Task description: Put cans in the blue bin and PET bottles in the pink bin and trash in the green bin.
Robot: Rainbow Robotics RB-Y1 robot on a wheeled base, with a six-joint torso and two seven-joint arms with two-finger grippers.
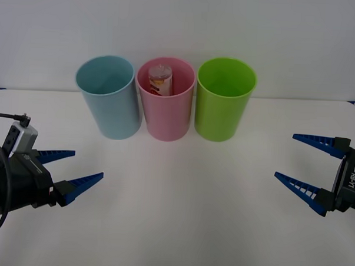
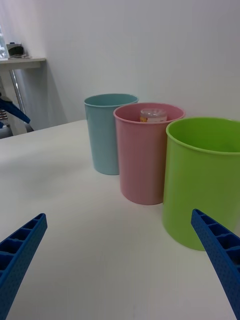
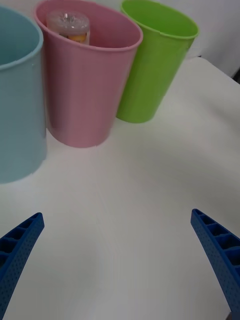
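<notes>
A: Where was the PET bottle (image 1: 160, 79)?

B: It stood inside the pink bin (image 1: 165, 112), leaning toward the far wall, with the bottom end uppermost and the label partly visible below the rim. The cap could not be seen.

A: How were the three bins arranged?

B: They stood upright in one row at the far side of the white surface (image 1: 180, 198). The pink bin was in the middle. The blue bin (image 1: 108, 100) stood just beside it on the side of the left hand (image 1: 70, 170). The green bin (image 1: 223, 102) stood just beside it on the side of the right hand (image 1: 302, 161). Whether the walls touched could not be told.

A: State of the left hand?

B: Its blue ribbed fingers were spread apart and held nothing. It hovered high over the surface, well short of the bins, with the blue bin nearest ahead of it and the fingertips pointed toward the centre.

A: State of the right hand?

B: Its fingers were likewise spread apart and held nothing. It hovered well apart from the bins, with the green bin nearest ahead of it and the fingertips pointed inward toward the left hand.

A: What lay between the hands?

B: Bare surface.
</notes>
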